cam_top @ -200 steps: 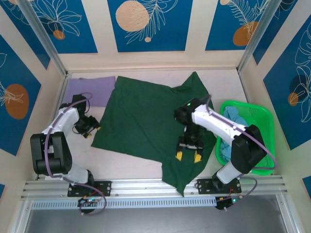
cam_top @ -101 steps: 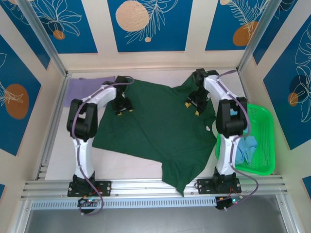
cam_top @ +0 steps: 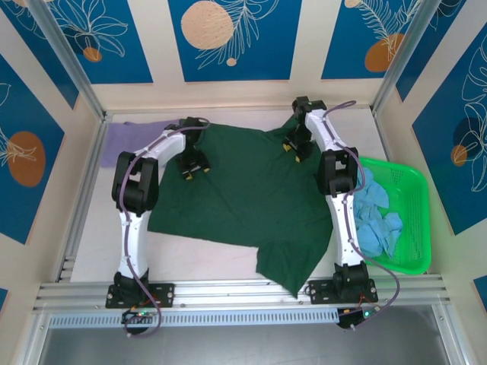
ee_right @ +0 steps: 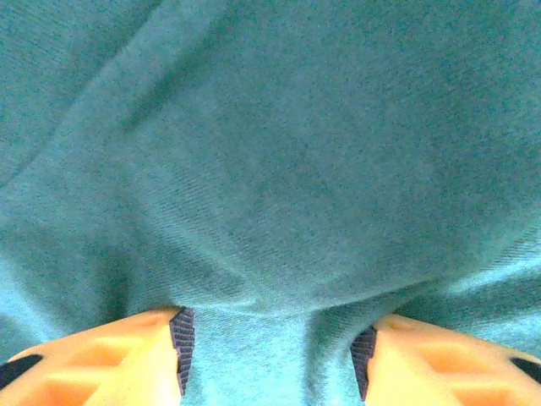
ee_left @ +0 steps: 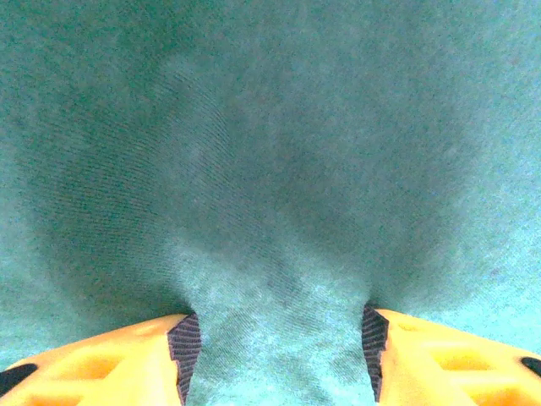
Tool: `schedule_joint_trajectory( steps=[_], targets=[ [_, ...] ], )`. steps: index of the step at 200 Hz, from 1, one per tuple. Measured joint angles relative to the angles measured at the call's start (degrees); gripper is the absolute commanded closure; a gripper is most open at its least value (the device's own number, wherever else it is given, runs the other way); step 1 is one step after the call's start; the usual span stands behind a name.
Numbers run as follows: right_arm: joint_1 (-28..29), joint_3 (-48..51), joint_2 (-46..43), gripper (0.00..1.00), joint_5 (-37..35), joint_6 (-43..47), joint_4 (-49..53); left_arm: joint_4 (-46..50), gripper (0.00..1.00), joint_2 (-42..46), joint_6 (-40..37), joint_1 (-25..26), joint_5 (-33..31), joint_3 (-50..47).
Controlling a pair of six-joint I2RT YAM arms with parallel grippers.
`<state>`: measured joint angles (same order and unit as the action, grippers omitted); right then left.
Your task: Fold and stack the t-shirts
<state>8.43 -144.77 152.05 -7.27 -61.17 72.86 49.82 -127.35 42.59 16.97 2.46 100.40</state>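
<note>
The dark green t-shirt (cam_top: 243,205) lies spread in the middle of the bench (cam_top: 99,236). The left pincer (cam_top: 190,170) is part open over its upper left part and the right pincer (cam_top: 295,150) is part open over its upper right part. Each has green cloth lying loose between its pads. I think both should close tight and lift together, level, so the fold comes out straight. I count one dark green t-shirt, one purple t-shirt (cam_top: 125,141) at the upper left, two pincers and one basket (cam_top: 415,182) on the right. The blue t-shirts (cam_top: 377,220) in it are too jumbled to count.
</note>
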Motion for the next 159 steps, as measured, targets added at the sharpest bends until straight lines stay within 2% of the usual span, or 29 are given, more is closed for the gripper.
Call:
schedule_joint_trajectory(
  steps=[17,34,62,89,107,126,140,159],
  targets=[
    [-0.7,-6.8,3.7,0.46,2.7,-0.2,-1.7,-0.7,0.38,0.0,1.9,-0.5,0.4,0.0],
    [-1.5,-9.9,5.7,0.40,5.2,-0.4,-5.8,-1.2,0.37,-0.2,2.8,-1.2,1.0,0.9],
    [-2.4,-12.8,8.0,0.28,8.2,-0.6,-15.3,-0.4,0.35,-4.9,3.2,-2.8,1.4,9.0],
    [-2.5,-14.8,9.5,0.17,9.7,-0.4,-21.4,0.0,0.28,-7.2,3.6,-4.3,0.4,14.1],
    [-2.4,-14.8,9.3,0.13,10.1,1.1,-23.3,0.8,0.19,-7.3,3.9,-5.8,0.1,15.5],
    [-2.1,-13.6,7.3,0.12,10.4,2.7,-22.6,0.9,0.12,-6.6,3.5,-7.3,0.0,16.3],
    [-1.7,-9.9,2.9,0.11,10.2,4.8,-20.6,1.3,0.11,-4.2,2.8,-7.8,-0.1,15.5],
    [-1.0,-1.7,-6.3,0.12,9.2,8.0,-18.6,1.0,0.13,3.7,2.0,-8.1,-0.2,9.5]
  ],
)
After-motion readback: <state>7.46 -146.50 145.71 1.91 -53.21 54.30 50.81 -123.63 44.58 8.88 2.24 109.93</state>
